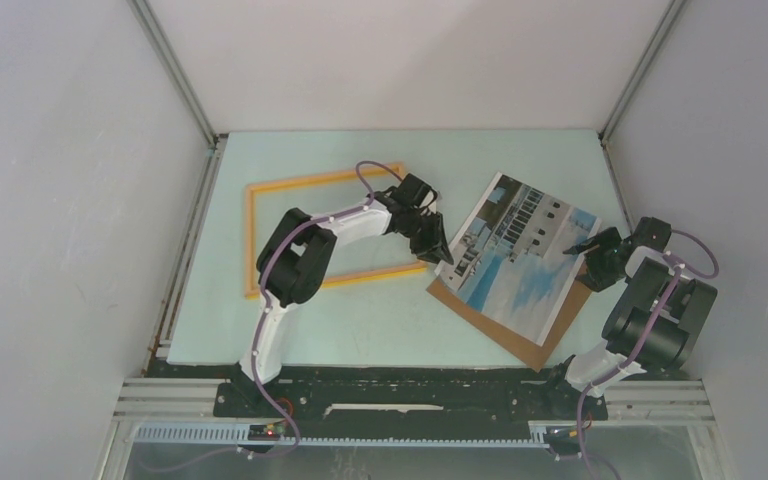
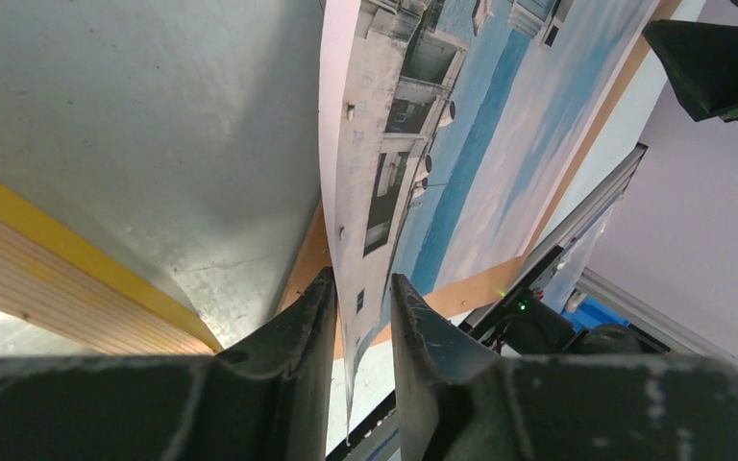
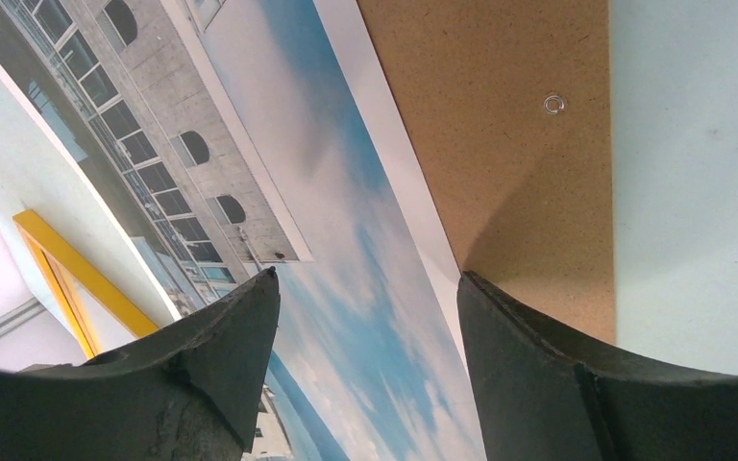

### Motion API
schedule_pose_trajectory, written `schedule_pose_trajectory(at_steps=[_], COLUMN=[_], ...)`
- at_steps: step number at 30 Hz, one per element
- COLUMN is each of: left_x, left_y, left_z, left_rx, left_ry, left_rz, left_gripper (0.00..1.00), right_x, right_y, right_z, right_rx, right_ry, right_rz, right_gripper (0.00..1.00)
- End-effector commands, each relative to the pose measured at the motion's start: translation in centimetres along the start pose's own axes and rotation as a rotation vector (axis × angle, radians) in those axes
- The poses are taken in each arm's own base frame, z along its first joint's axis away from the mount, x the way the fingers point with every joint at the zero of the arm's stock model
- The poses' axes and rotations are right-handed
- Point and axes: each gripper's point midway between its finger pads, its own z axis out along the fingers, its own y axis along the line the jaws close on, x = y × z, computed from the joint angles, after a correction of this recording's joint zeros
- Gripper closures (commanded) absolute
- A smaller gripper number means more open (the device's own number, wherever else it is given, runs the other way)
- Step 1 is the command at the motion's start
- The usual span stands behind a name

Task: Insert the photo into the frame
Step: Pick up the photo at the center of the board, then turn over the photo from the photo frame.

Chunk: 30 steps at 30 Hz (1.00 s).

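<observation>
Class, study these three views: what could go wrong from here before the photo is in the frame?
1. The photo curves up where its thin edge sits between the fingers of the left tool: it might crease or slip out.
2. It lies on the brown backing board, which could get dragged along toward the frame.

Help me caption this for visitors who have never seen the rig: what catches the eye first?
The photo of blue sky and pale buildings, lying askew on a brown backing board right of centre, its left edge pinched by the left gripper. Next, the yellow-orange frame lying flat at left, and the right gripper open over the photo's right edge.
</observation>
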Motion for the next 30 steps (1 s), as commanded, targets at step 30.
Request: schedule_pose_trajectory(at_steps=[30], left_x=[-8.4], left_y=[-2.1], left_z=[-33.7], left_rx=[-0.999], left_ry=[-0.621], left_rz=[0.678], left_gripper=[1.0], right_x=[6.1], right_y=[18.1], right_z=[-11.1], right_rx=[-0.247], right_ry=[-0.188], right_rz=[-0.455], right_gripper=[0.1])
